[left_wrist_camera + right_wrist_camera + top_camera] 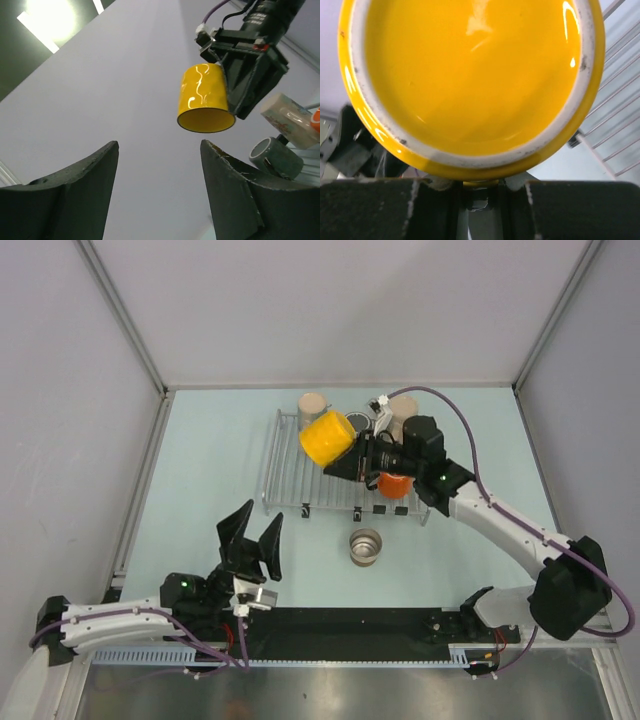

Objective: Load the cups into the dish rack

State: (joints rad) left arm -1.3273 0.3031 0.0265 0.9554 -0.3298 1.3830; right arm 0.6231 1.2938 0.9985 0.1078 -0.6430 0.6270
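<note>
Top external: right pincer (pixel 352 458) pinches glossy yellow ceramic cup (pixel 326 437) over silver wire dish rack (pixel 285 472); left pincer (pixel 251 528) spread. Next, probably: lower, release.

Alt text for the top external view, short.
The right end effector holds a yellow cup over the wire dish rack, where an orange cup sits. A steel cup stands on the table beside the rack; the left end effector is open, empty.

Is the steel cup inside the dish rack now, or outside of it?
Outside. The steel cup stands upright, mouth up, on the table, apart from the dish rack, on its near side.
</note>
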